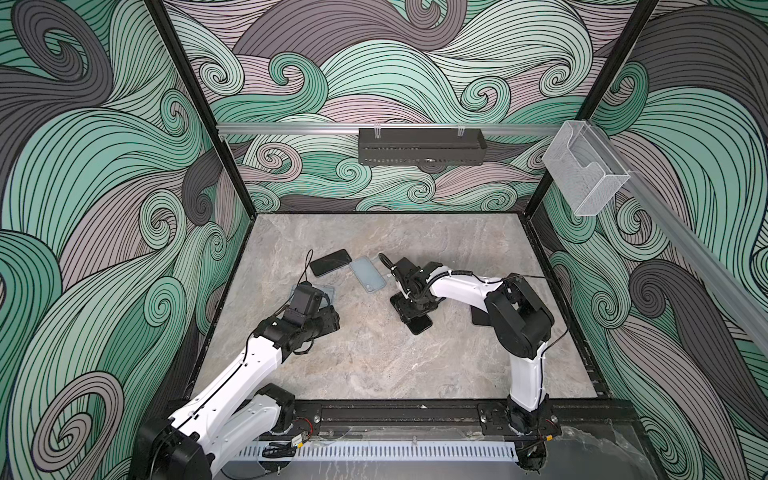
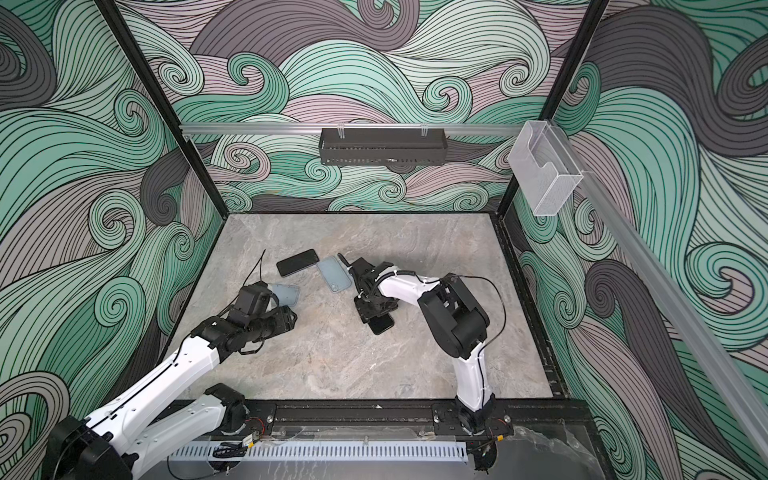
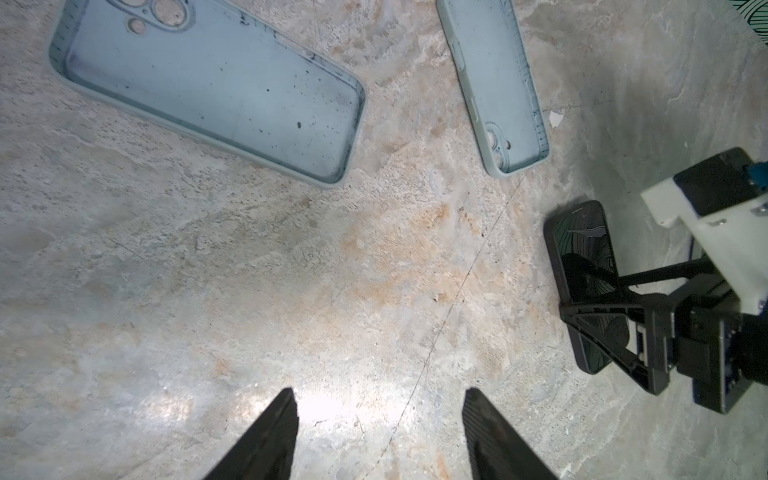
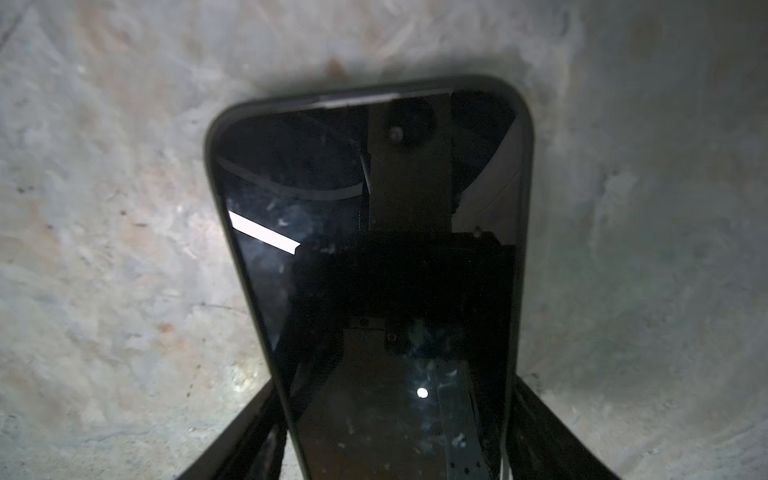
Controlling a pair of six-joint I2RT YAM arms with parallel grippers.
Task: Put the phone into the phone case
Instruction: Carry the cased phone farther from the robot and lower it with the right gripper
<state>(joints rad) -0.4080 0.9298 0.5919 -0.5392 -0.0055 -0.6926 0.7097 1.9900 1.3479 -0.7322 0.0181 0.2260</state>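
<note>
A robot laboratory cell is being presented. The marble-look tabletop (image 1: 374, 365) is being enclosed by wave-printed panels (image 1: 83, 166) set in black frame posts (image 1: 197, 104). Behind the left gripper (image 3: 380, 419) and right gripper (image 1: 411, 313), the left arm (image 1: 253, 361) and right arm (image 1: 525, 374) are being carried on a black base rail (image 1: 395, 417), with a slotted cable duct (image 1: 395, 451) further back. Beyond both grippers a black perforated tray (image 1: 422, 145) is being hung from an aluminium rail (image 1: 291, 127); outboard of the right gripper a clear bin (image 1: 586, 174) is being held on the side wall.
</note>
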